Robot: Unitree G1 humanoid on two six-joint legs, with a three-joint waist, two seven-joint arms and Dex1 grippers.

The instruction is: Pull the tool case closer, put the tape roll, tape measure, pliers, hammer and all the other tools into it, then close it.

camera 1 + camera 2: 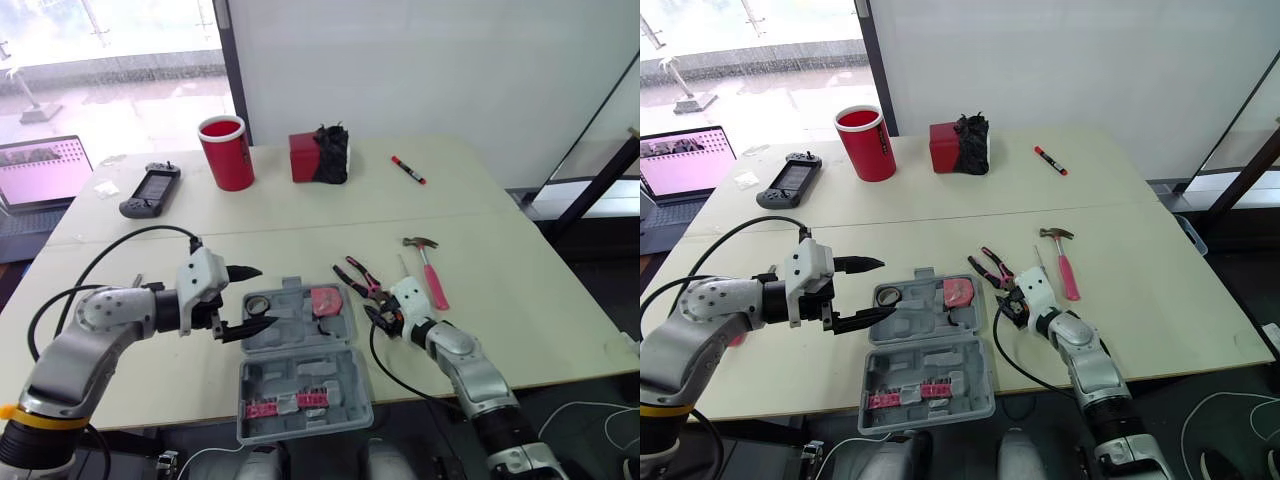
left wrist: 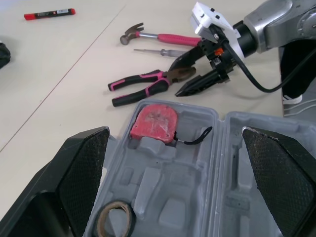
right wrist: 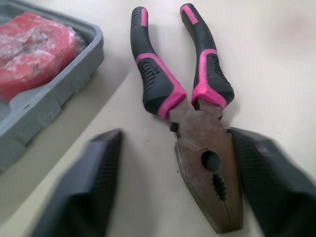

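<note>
The tool case [image 1: 300, 372] is grey, tape measure [image 1: 325, 299] red, pliers [image 1: 358, 277] pink-and-black.

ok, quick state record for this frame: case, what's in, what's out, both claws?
case: tool case open, both halves flat, at the table's near edge
inside: tape roll, tape measure, both in the far half
outside: pliers, screwdriver, hammer, all on the table to the right of the case
left claw: open, empty, over the case's left side
right claw: open, fingers either side of the pliers' head, not closed on it
far side: red cup, marker
</note>
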